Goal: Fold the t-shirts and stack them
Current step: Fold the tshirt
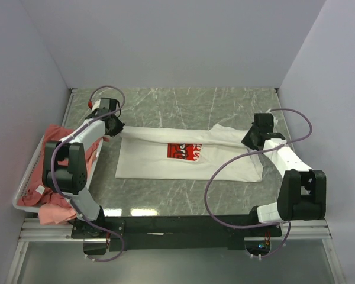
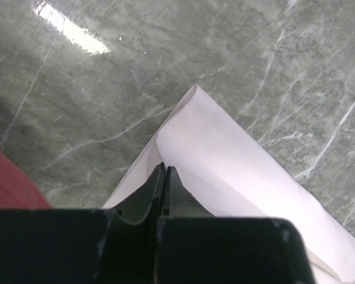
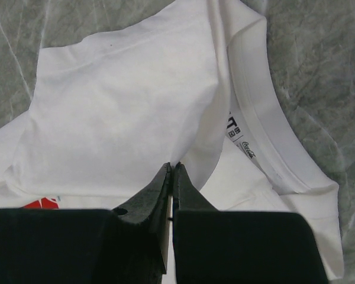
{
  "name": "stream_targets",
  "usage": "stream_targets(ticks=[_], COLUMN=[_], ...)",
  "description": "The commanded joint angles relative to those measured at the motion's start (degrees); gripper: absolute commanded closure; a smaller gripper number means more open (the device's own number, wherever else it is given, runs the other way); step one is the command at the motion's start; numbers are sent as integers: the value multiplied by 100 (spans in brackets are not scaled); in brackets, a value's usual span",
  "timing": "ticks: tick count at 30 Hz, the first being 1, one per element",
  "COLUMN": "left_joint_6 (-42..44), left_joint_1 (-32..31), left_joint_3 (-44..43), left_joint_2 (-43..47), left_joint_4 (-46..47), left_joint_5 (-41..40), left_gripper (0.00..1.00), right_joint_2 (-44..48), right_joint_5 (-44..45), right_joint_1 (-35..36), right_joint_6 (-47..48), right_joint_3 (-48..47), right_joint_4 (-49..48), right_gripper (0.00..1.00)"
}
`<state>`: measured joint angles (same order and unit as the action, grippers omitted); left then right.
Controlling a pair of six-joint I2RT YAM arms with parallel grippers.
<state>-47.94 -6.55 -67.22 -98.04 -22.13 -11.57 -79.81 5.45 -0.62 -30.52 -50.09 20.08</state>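
Across the table lies the white t-shirt, soft, light and floppy. Left gripper and right gripper are clamped tight on its far edge; 2 wide-apart holds should keep it taut.

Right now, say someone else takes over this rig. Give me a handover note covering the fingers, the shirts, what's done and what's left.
Left gripper: fingers shut, pinching the left edge of the white t-shirt.
Right gripper: fingers shut on the same shirt, near its collar.
White t-shirt: spread on the table, far edge pulled taut between both grippers and partly covering the red print.
Salmon t-shirts: heaped unfolded in the wire basket at left.
Done: first fold begun only.
Left: finish this fold, fold the salmon ones, stack them all. No stack is visible.
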Motion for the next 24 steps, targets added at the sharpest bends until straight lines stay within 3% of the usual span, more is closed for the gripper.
stream_targets(ticks=[1, 6, 9, 10, 13, 18, 24], left_joint_6=[-110, -145, -171, -163, -180, -215, -84], left_joint_1=[31, 31, 31, 31, 31, 13, -233], left_joint_3=[121, 385, 622, 727, 815, 834, 438], left_joint_2=[347, 470, 662, 733, 1032, 1139, 752], left_joint_4=[183, 305, 411, 463, 420, 438, 402], left_joint_5=[50, 173, 339, 357, 384, 551, 770], left_gripper=[99, 96, 79, 70, 51, 48, 51], right_joint_2=[229, 247, 351, 413, 642, 520, -585], right_joint_5=[70, -79, -194, -185, -141, -220, -194], right_joint_1=[18, 18, 18, 18, 18, 36, 299], right_joint_6=[-59, -103, -86, -68, 2, 55, 108], right_joint_3=[121, 324, 403, 438, 465, 9, -1072], right_joint_4=[-135, -188, -171, -162, -83, 119, 409], right_gripper=[100, 95, 75, 62, 48, 48, 48])
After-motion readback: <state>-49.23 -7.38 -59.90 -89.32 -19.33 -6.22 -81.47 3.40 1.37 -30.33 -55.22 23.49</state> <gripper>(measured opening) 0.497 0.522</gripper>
